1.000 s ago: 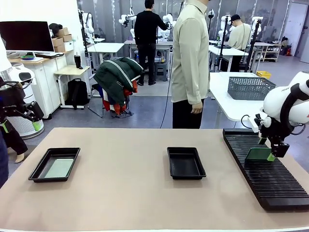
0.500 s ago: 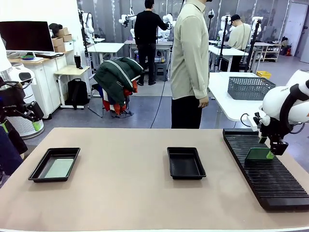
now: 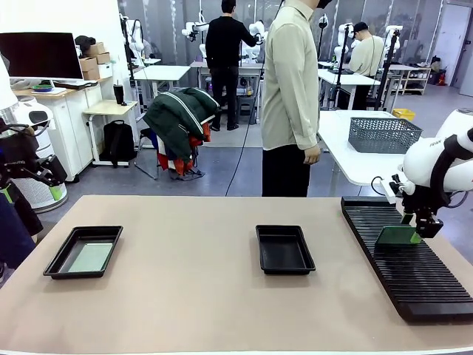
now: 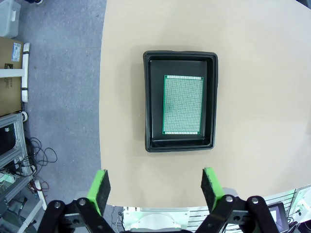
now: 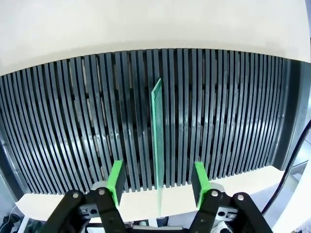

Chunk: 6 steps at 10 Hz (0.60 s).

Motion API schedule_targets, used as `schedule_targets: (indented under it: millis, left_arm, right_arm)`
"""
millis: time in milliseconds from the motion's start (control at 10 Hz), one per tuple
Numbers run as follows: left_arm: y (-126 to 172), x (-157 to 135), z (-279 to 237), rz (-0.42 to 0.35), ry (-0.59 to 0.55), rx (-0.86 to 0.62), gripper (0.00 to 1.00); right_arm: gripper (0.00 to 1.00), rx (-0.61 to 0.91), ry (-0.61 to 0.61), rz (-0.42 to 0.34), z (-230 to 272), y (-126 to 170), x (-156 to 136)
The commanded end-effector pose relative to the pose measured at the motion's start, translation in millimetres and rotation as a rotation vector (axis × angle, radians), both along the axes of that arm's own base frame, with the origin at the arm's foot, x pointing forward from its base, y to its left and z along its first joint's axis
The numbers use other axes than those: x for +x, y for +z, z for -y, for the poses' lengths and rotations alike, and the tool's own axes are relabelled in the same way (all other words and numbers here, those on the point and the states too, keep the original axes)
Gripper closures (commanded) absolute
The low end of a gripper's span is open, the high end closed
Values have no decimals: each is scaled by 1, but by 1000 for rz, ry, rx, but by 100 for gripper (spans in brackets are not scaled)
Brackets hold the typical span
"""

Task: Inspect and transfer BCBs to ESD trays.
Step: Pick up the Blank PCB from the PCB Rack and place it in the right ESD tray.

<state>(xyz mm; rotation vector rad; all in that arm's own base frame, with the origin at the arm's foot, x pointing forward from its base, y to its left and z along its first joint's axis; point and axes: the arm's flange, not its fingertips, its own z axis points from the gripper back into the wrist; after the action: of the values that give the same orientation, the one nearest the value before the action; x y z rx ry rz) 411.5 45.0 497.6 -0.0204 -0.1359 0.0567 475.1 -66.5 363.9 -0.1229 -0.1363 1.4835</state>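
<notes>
One BCB point(image 4: 183, 104) already lies flat on the floor of the left ESD tray point(image 4: 146, 102), pale gridded face up, with a margin of black floor all round it. That transfer looks finished. A second BCB point(image 5: 156, 121) stands on edge in a slot of the long black slotted rack point(image 5: 73, 107) at the right end of the worktop point(image 3: 185, 296). It is the one board I can make out in the rack.

The right gripper point(image 5: 158, 167) straddles this board's upper edge. Its jaws stand partly open, a green pad on each side with a clear gap to the board, so nothing is gripped yet. The centre ESD tray point(image 3: 285, 251) is bare and lies well apart from the rack; it is the likely home for this board. The left gripper point(image 4: 154, 172) hangs high above the filled tray, its jaws wide apart and empty.

By my reading the job is about half done. What remains is to pinch the standing board, lift it from its slot, look it over and lay it in the bare tray.
</notes>
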Motion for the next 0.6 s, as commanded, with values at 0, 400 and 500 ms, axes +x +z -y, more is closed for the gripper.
schedule_targets:
  millis: [0,400,500]
  left_arm:
    - [-2,-1,0,6,2,1,0]
    - [-2,-1,0,6,2,1,0]
    - [-2,-1,0,6,2,1,0]
  right_arm:
    - [34,-23,-11,7,3,-5,3]
    - [47,-21,-9,15,5,-6,3]
    - [47,-18,-5,25,4,-6,3]
